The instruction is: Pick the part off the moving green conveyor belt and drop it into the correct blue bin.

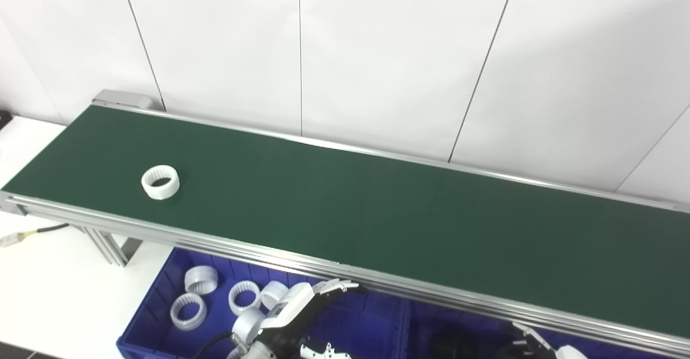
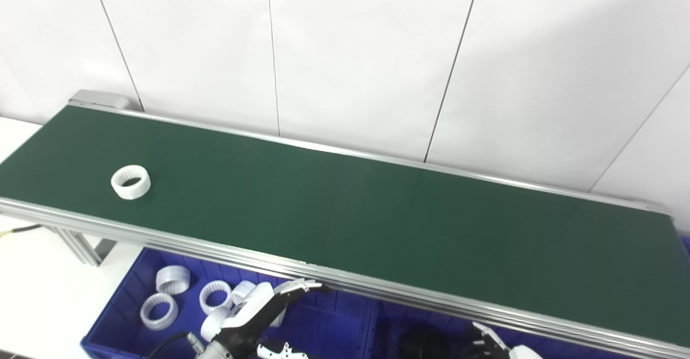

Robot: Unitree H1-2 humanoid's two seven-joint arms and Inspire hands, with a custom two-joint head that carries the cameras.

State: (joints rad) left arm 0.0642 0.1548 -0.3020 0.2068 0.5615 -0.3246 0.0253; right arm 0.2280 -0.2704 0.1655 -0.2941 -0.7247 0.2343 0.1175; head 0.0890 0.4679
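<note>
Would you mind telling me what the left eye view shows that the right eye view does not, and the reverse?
Only the left eye view shows the cable plug on the white table at far left.

Only the right eye view shows the belt's right end, cut off in the other.

Both show the white toothed ring on the green conveyor belt, the blue bin of white rings below, the left hand over it with fingers apart, and a dark part near the right hand.

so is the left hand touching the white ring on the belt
Apart. The left eye view shows the left hand down over the blue bin, below the conveyor's front rail, while the white ring lies alone on the green belt.
</note>
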